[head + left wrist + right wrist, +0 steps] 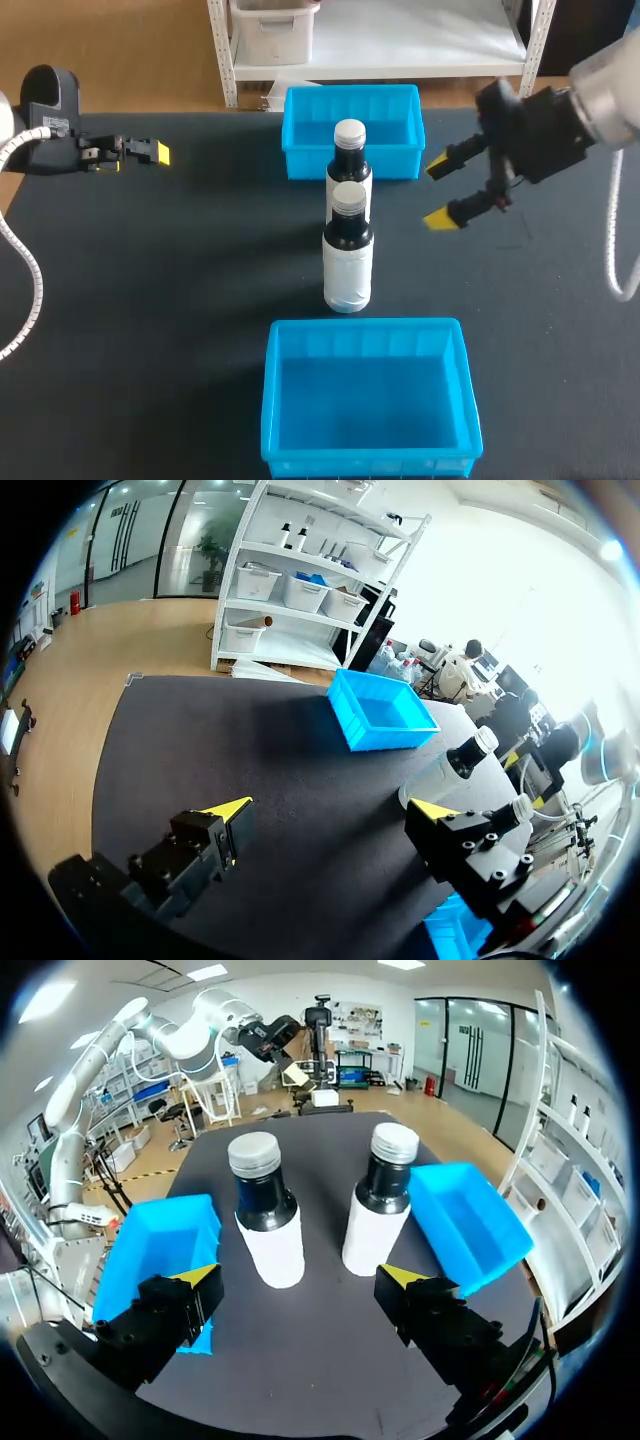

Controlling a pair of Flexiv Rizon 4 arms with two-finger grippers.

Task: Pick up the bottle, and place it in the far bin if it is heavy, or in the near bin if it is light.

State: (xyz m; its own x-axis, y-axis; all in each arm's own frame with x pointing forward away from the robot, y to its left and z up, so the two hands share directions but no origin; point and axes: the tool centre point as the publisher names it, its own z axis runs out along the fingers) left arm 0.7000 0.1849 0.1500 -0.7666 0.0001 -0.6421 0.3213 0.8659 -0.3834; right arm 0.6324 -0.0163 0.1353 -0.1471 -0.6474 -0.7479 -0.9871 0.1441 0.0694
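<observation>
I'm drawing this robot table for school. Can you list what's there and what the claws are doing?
Bottles: two dark bottles, white caps and labels, near bottle, far bottle, upright between the bins
Far bin: blue plastic, nothing visible inside
Near bin: blue plastic, empty
Left gripper: open, empty, far left of the bottles
Right gripper: open, empty, right of the bottles

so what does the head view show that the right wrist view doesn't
Only the head view: the near bin's whole inside, with nothing in it. Only the right wrist view: a clear gap between the near bottle and far bottle, which overlap from above. Both: the bottles upright between near bin and far bin, right claw open, holding nothing.
</observation>
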